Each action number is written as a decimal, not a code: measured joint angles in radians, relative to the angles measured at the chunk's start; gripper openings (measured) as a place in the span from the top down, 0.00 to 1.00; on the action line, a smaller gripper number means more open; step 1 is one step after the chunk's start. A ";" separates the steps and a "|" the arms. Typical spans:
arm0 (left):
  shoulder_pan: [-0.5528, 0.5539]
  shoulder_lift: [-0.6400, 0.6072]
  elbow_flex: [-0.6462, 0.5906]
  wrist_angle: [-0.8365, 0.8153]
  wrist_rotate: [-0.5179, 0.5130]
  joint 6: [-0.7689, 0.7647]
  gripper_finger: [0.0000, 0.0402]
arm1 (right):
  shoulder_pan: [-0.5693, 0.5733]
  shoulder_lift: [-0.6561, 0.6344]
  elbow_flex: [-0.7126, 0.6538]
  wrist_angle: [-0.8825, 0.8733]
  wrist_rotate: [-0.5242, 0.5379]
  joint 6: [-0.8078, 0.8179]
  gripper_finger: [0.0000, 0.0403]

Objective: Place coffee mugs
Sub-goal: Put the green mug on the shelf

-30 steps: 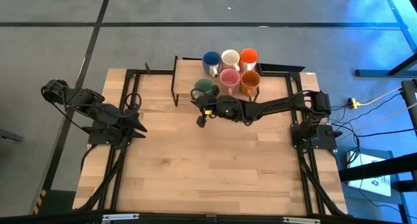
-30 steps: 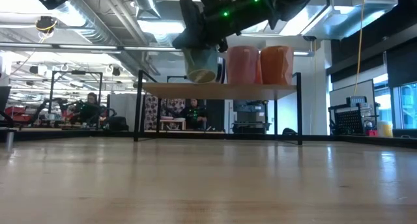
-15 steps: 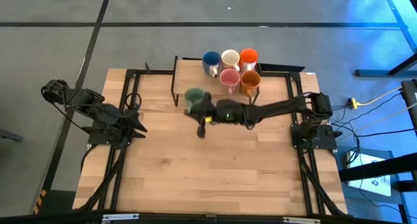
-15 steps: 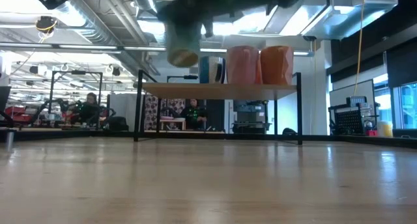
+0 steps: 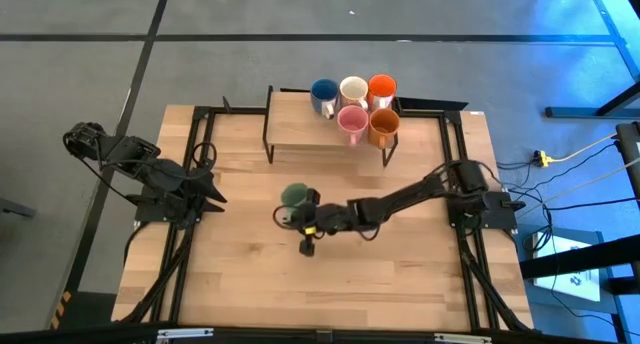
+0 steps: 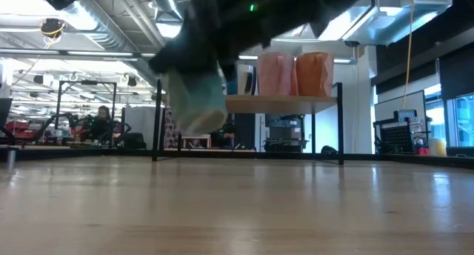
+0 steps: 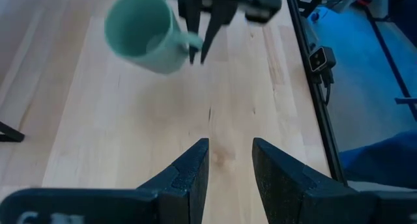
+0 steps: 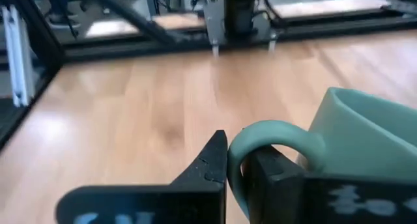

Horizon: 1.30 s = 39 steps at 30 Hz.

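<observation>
A green coffee mug [image 5: 293,195] hangs above the middle of the table, seen also in the low view as the green mug [image 6: 196,99]. My right gripper [image 5: 302,210] reaches in from the table's right and is shut on its handle. Five more mugs stand on their bases on a raised shelf [image 5: 290,124] at the far edge: blue [image 5: 323,92], white [image 5: 353,88], orange-red [image 5: 381,86], pink [image 5: 351,119] and orange-brown [image 5: 384,125]. My left gripper [image 7: 229,155] waits at the table's left, open, with nothing between its fingers. My right gripper pinches the green mug's handle [image 8: 273,134] between its two fingers. One finger [image 8: 270,175] stands inside the handle's loop, the other [image 8: 210,160] outside it. The fingers come from the table's right, slanting a little downward. The mug is lifted clear of the table and tilted.
The shelf stands on thin black legs [image 6: 158,121] at the table's far edge. Black frame rails [image 5: 190,234] run along both sides of the table. Bare wood [image 5: 320,284] lies between the mug and the near edge.
My right gripper has carried the green mug away from the shelf, toward the table's near and left edges and downward, staying shut on the handle. The mug now hangs lower, over the middle of the table, clear of the shelf and more tilted.
</observation>
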 joint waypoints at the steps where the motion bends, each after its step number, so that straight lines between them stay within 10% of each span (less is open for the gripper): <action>1: 0.000 0.000 0.000 0.001 0.000 0.000 0.72 | 0.006 0.019 0.000 0.014 0.007 0.000 0.98; 22: 0.000 0.073 0.000 0.061 -0.006 -0.001 0.72 | 0.017 0.123 0.003 0.046 -0.036 0.019 0.97; 39: 0.000 0.127 0.000 0.064 -0.004 -0.002 0.72 | 0.058 0.113 0.000 -0.109 0.080 0.103 0.73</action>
